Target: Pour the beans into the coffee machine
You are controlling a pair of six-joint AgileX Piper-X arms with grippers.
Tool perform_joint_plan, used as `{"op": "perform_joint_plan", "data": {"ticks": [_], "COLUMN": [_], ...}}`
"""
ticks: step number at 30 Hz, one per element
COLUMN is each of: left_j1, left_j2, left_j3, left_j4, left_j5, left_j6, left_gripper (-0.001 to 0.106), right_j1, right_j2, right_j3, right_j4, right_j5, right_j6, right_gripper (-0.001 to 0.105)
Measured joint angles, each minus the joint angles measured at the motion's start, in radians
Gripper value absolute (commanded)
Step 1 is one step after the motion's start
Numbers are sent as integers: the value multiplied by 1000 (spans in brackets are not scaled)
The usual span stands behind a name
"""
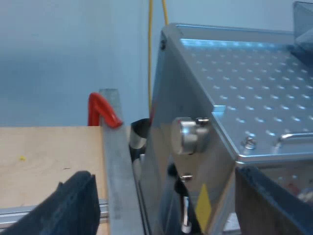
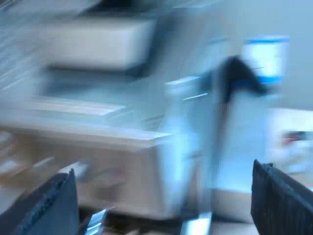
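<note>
The left gripper (image 1: 164, 191) is spread (nothing held) just beside the espresso machine (image 1: 234, 88). The right gripper (image 2: 164, 196) is likewise spread. Beans cannot be located; the operator should find their container first, then grasp it level.

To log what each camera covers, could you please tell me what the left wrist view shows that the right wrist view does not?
Left wrist view: the espresso machine with its dimpled metal top, a round knob on its side, a red end beside a metal post, and the wooden table. Right wrist view: a white and blue shape beyond the machine, which I cannot identify. Both: the espresso machine, and an open, empty tool: the left tool and the right tool.
</note>
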Motion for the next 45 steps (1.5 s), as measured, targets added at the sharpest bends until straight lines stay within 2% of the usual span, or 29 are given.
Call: {"op": "perform_joint_plan", "data": {"ticks": [4, 10, 12, 16, 19, 22, 26, 30, 34, 41, 45], "left_j1": [-16, -16, -19, -19, -29, -61, -103, -104, -104, -104, -104], "left_j2": [0, 0, 0, -18, -49, -104, -205, -295, -366, -525, -548], "left_j3": [0, 0, 0, 0, 0, 0, 0, 0, 0, -1, -4], "left_j4": [0, 0, 5, 30, 56, 87, 186, 287, 334, 406, 488], "left_j5": [5, 5, 5, 5, -45, -106, -135, -157, -159, -196, -197], "left_j6": [0, 7, 23, 39, 66, 124, 184, 190, 192, 195, 195], "left_gripper": [63, 63, 63, 63, 63, 63, 63, 63, 63, 63, 63], "right_j1": [-153, -387, -519, -672, -715, -742, -757, -757, -757, -757, -757], "right_j2": [-52, -74, -79, -106, -126, -150, -300, -400, -473, -643, -720], "right_j3": [-4, -3, -3, -3, -3, -3, -3, -3, 4, 81, 121], "right_j4": [53, 171, 208, 241, 252, 256, 304, 331, 356, 362, 388], "right_j5": [-11, -124, -152, -164, -182, -187, -195, -208, -207, -207, -207], "right_j6": [0, -10, -53, -115, -126, -132, -155, -158, -158, -158, -158], "right_gripper": [74, 74, 74, 74, 74, 74, 74, 74, 74, 74, 74]}}
